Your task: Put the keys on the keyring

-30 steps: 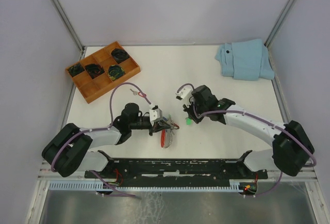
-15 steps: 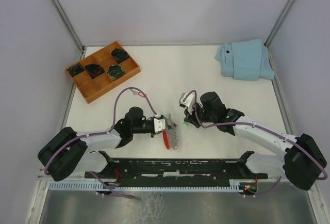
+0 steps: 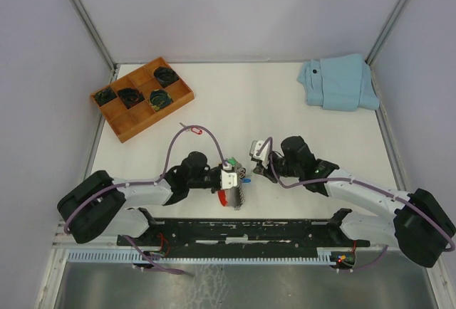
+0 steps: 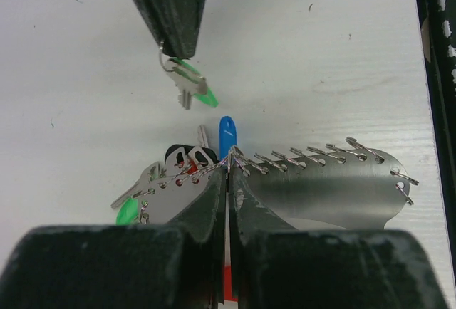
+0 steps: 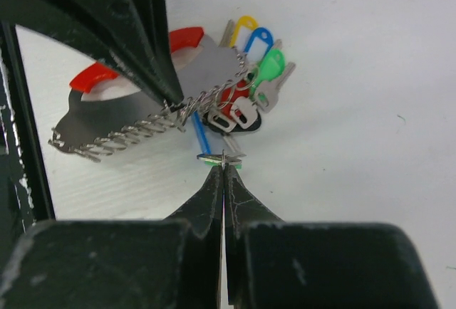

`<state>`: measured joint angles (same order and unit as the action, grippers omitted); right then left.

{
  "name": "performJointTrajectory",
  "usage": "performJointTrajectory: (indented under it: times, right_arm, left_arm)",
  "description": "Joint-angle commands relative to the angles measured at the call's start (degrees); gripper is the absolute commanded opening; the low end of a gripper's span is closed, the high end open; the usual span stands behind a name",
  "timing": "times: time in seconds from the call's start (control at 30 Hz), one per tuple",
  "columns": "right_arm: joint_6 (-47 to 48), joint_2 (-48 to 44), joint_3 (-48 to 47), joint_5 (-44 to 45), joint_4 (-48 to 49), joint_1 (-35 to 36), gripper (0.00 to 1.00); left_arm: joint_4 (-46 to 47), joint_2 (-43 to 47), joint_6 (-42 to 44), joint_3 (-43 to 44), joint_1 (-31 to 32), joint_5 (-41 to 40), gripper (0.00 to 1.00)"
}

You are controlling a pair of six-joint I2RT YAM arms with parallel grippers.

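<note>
My left gripper (image 4: pixel 228 170) is shut on the keyring (image 4: pixel 320 181), pinching its wire loop beside the ridged grey metal strap. A blue tag (image 4: pixel 226 134), a green tag (image 4: pixel 128 211) and a red band (image 5: pixel 187 38) hang from the bunch. A yellow tag (image 5: pixel 246 24) shows in the right wrist view. My right gripper (image 5: pixel 223 164) is shut on a small silver key with a green tag (image 4: pixel 194 87), held just in front of the ring. In the top view the left gripper (image 3: pixel 235 176) and right gripper (image 3: pixel 254 170) almost meet near the table's front edge.
A wooden tray (image 3: pixel 114 120) holding dark coiled items sits at the back left. A folded light-blue cloth (image 3: pixel 338 82) lies at the back right. A black rail (image 3: pixel 242 231) runs along the near edge, just in front of the grippers.
The left gripper has lowered the keyring slightly. The right gripper has brought the green-tagged key left and nearer, closing the gap between them.
</note>
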<state>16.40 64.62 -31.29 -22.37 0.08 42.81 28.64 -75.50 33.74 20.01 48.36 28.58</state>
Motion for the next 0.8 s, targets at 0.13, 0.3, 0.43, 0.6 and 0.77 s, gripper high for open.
performJointTrajectory:
  times: [0.13, 0.3, 0.43, 0.6, 0.77]
  right_arm:
    - [6.42, 3.35, 1.99, -4.62, 6.93, 2.38, 0.01]
    - [5.89, 6.39, 2.76, -4.88, 11.62, 3.51, 0.01]
    - [9.79, 5.74, 5.6, -3.87, 16.36, 5.2, 0.01]
    - [14.63, 4.21, 8.67, -3.73, 19.3, 6.63, 0.01]
    - [16.09, 4.37, 8.79, -3.01, 18.48, 7.65, 0.01]
  left_arm:
    - [13.25, -0.73, -4.52, -3.07, -1.34, 3.39, 0.03]
    - [16.34, -0.83, -5.62, -4.1, -2.9, 5.84, 0.03]
    - [15.35, -1.41, -5.37, -3.37, -3.18, 6.93, 0.03]
    - [14.18, -1.51, -5.06, -2.83, -3.11, 7.41, 0.03]
    - [13.75, -1.46, -4.79, -2.72, -3.1, 7.87, 0.03]
